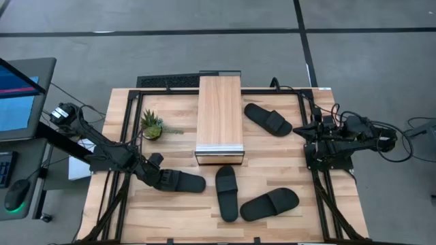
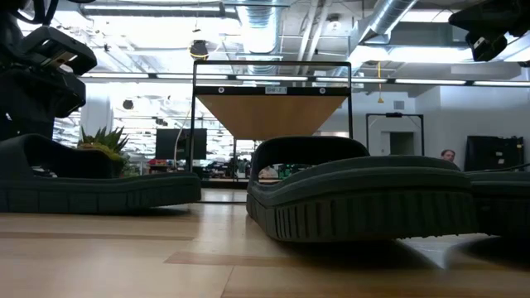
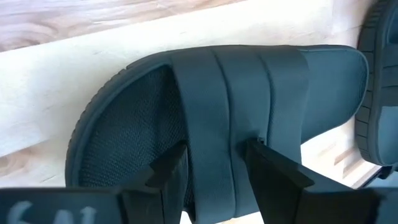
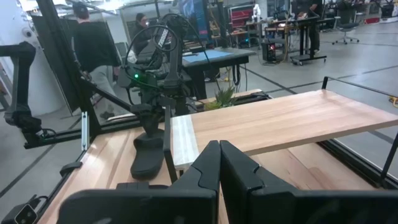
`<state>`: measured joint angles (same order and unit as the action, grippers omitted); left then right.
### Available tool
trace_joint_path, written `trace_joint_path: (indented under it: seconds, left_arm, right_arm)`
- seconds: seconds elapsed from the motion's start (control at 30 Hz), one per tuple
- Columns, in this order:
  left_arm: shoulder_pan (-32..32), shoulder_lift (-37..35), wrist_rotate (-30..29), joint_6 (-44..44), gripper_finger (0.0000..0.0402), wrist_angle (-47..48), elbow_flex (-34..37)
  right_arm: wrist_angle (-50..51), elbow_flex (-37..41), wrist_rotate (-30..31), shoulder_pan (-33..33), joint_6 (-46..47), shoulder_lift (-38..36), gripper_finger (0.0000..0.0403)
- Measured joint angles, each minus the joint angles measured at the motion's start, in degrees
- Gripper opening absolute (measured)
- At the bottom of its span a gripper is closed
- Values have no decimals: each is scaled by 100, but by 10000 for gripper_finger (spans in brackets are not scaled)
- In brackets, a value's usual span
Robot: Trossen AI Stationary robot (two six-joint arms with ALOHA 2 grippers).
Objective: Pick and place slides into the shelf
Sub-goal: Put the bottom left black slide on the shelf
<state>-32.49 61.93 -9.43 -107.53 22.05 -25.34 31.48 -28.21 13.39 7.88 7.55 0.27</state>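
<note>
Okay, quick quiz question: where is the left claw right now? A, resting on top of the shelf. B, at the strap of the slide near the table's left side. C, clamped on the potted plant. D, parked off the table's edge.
B: the left wrist view shows the left claw with a finger on each side of the strap of the leftmost slide, which lies flat on the table.

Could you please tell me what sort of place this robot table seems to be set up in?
Probably an open-plan robotics lab or workshop: exposed ceiling ducts overhead, workbenches with monitors and people standing beyond the table, and a bare concrete floor around it.
</note>
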Motion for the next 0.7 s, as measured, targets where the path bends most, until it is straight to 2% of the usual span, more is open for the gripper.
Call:
trace_joint_path:
  seconds: [0.5, 0.6, 0.7]
  left_arm:
    - [-2, 0, -133, 301, 145, -246, 0]
    - [-4, 0, -176, 349, 121, -212, 0]
    - [-2, 0, -199, 509, 75, -208, 0]
  right_arm:
    - [-2, 0, 0, 0, 0, 0, 0]
    - [-2, 0, 0, 0, 0, 0, 0]
    - [-1, 0, 0, 0, 0, 0, 0]
